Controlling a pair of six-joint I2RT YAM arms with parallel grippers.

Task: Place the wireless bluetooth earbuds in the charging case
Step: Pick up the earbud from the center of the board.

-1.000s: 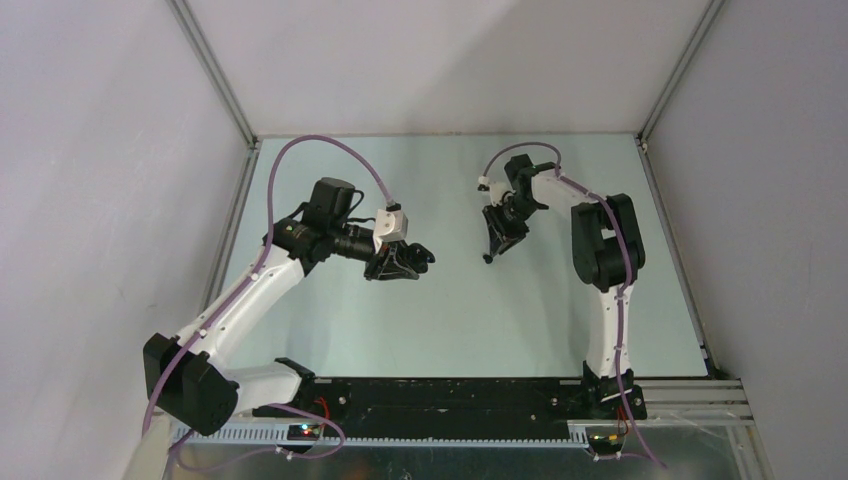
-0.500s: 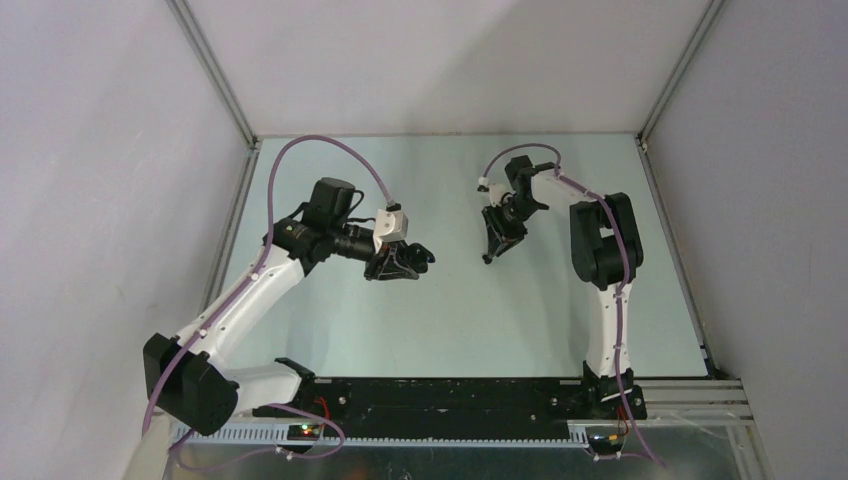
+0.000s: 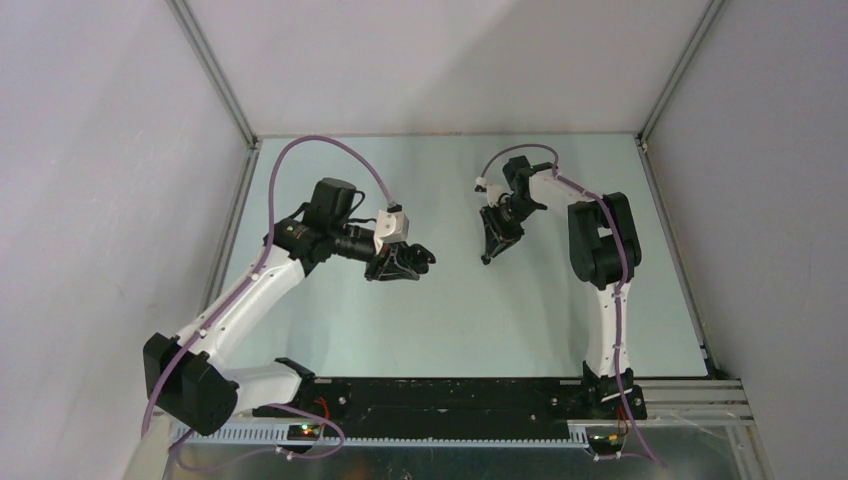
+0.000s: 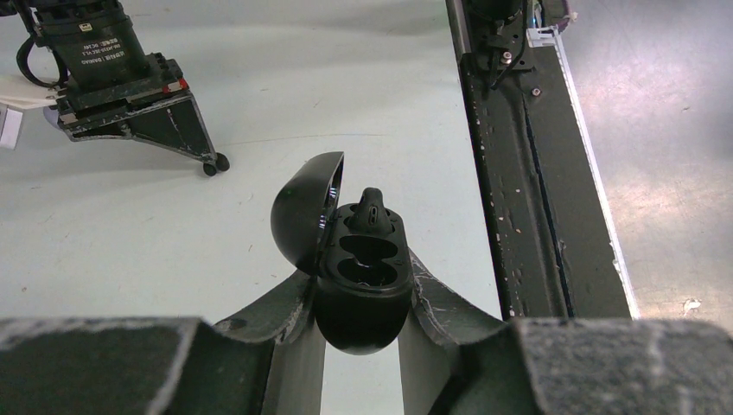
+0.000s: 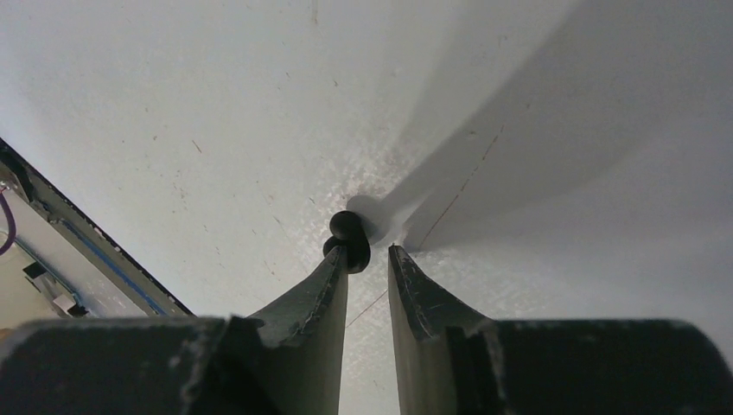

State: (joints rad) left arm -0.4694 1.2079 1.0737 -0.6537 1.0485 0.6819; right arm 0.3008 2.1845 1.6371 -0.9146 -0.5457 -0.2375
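Left wrist view first: your left gripper (image 4: 363, 290) is clamped on the lower body of the black case (image 4: 359, 328), held clear of the table (image 4: 130, 251). The lid (image 4: 302, 212) is swung open to the left of the fingers. The case's long axis runs straight away from the tool, with its two sockets in line. The nearer socket (image 4: 363, 264) is empty, and the farther one holds a black earbud (image 4: 372, 207) that stands proud, so it looks only partly seated.

Beyond the case, ahead and to the left of that tool, the right gripper (image 5: 367, 255) points down at the table. Its fingers stand a narrow gap apart. A second black earbud (image 5: 347, 235) sits against the tip of the left-hand finger, its long axis running on from that tip. It lies off the gap rather than inside it, so you cannot tell whether it is pinched or merely touched.

Your right arm is plainly the nearer one to this bud. The coming move, as I judge it, turns on centring the gap over the bud before carrying it to the empty socket.

Against a second ago, the right arm has leaned slightly toward the left one. The left arm and case have not shifted.
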